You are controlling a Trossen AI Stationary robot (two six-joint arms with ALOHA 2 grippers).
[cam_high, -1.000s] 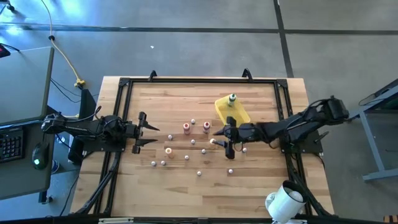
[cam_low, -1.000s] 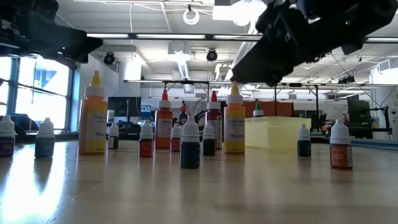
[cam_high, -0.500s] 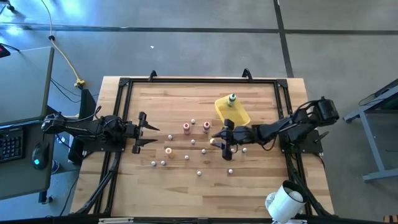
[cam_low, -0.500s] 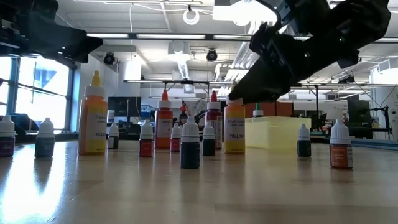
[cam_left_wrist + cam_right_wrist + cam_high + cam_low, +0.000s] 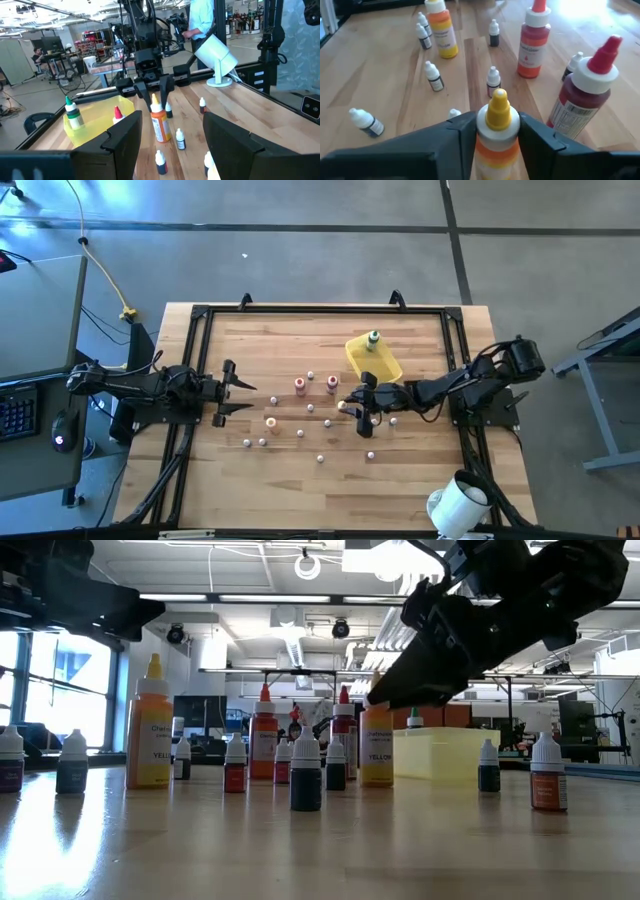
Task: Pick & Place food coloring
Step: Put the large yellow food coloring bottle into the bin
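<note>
While the left gripper (image 5: 236, 391) waits near the bench's left edge with its fingers spread wide and nothing between them, the right gripper (image 5: 347, 406) sits near the middle of the bench (image 5: 290, 470), its two dark fingers (image 5: 455, 132) pressed against the neck of a yellow-capped bottle (image 5: 497, 131). That bottle is tall, with a pointed yellow nozzle, a white collar and an orange-and-yellow label, and it stands upright on the wood.

Around it the food coloring (image 5: 492, 81) is scattered across the centre of the bench: small pale bottles with whitish caps and dark or coloured labels, well apart from one another. Among them stand larger bottles: two red-capped ones (image 5: 531, 42) and another yellow-labelled one (image 5: 441, 31) toward the bench's left side. A green-capped bottle (image 5: 373, 339) stands in the yellow tray (image 5: 385, 365) toward the far edge.

Compared with a second ago, the right arm has reached lower, and its fingers have drawn together around the bottle's neck; the left arm has not moved.

The bench top is pale planked wood with visible grain, framed by a black metal rail (image 5: 320, 309). The tray is translucent yellow plastic, rectangular with low walls.
</note>
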